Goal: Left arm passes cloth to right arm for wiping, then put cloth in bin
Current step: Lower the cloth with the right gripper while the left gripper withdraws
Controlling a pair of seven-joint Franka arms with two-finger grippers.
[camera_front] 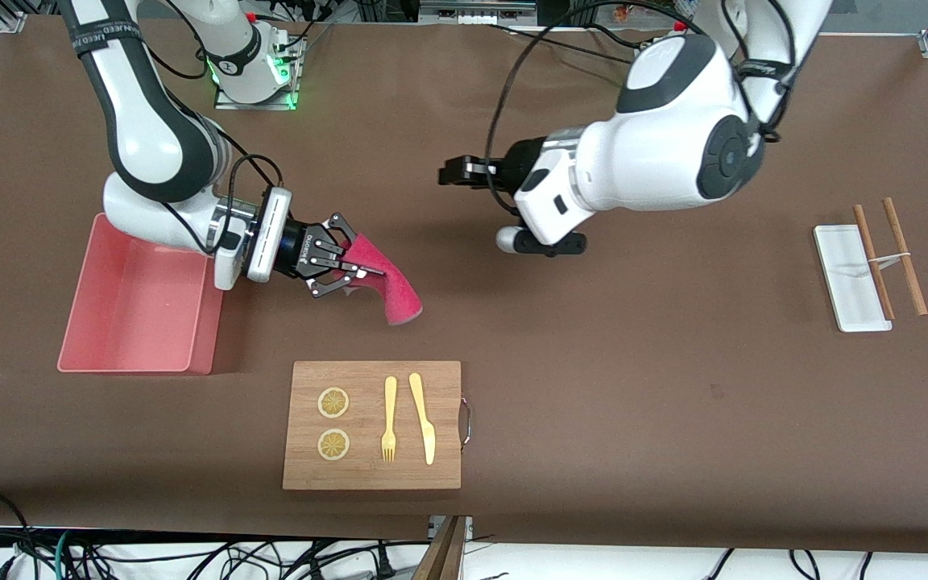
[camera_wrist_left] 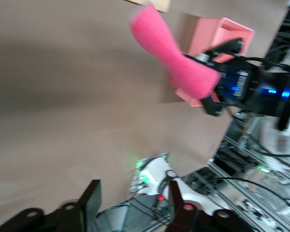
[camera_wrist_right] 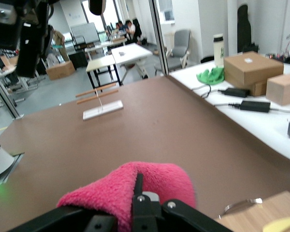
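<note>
The magenta cloth (camera_front: 383,282) hangs from my right gripper (camera_front: 351,270), which is shut on its upper end, well above the brown table beside the pink bin (camera_front: 138,302). The cloth's free end droops toward the cutting board. In the right wrist view the cloth (camera_wrist_right: 130,193) bulges over the closed fingers. My left gripper (camera_front: 452,173) is open and empty, raised over the middle of the table, apart from the cloth. The left wrist view shows its two black fingers (camera_wrist_left: 89,203) spread, with the cloth (camera_wrist_left: 171,58), the right gripper (camera_wrist_left: 217,82) and the bin (camera_wrist_left: 222,36) farther off.
A wooden cutting board (camera_front: 373,424) with two lemon slices, a yellow fork and a knife lies nearer the front camera than the cloth. A white narrow tray (camera_front: 849,278) with two brown chopsticks (camera_front: 903,256) lies toward the left arm's end of the table.
</note>
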